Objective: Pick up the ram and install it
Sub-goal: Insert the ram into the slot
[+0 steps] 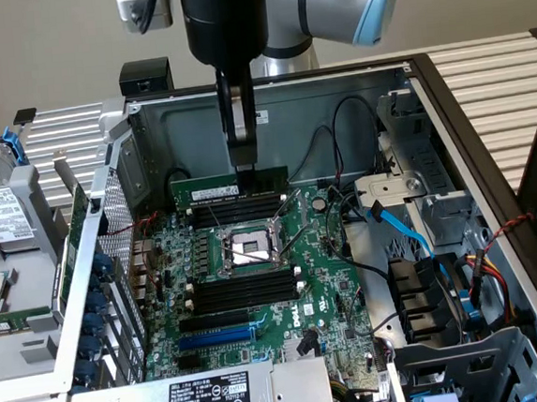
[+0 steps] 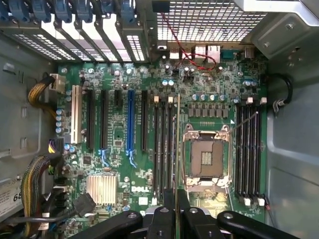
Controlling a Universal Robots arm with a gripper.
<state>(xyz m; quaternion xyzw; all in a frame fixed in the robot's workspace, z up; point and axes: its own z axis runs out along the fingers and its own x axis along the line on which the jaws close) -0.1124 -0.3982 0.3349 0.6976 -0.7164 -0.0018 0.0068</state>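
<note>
Gripper [image 1: 244, 168] with black fingers, nearly closed, pinches the long thin green circuit-board ram stick [image 1: 206, 181] at the middle of its top edge. The stick hangs level beneath it, lengthwise along the near bank of black memory slots [image 1: 236, 209], well above them. Open grey metal computer case [image 1: 149, 127] holds a green motherboard [image 1: 323, 264] – silver CPU socket [image 1: 249, 250], blue expansion slot [image 1: 215, 337], loose black cables [image 1: 337, 124].

A robotics lab or test workshop, by the look of it: a grey-and-blue robot arm [image 1: 326, 3] hangs over an opened computer case [image 1: 268, 88] with its motherboard [image 1: 320, 253] bare (the ram [image 1: 206, 182] pinched in the fingers [image 1: 240, 128]), on a slatted metal desk [image 1: 493, 78] before a plain wall [image 1: 48, 42].
</note>
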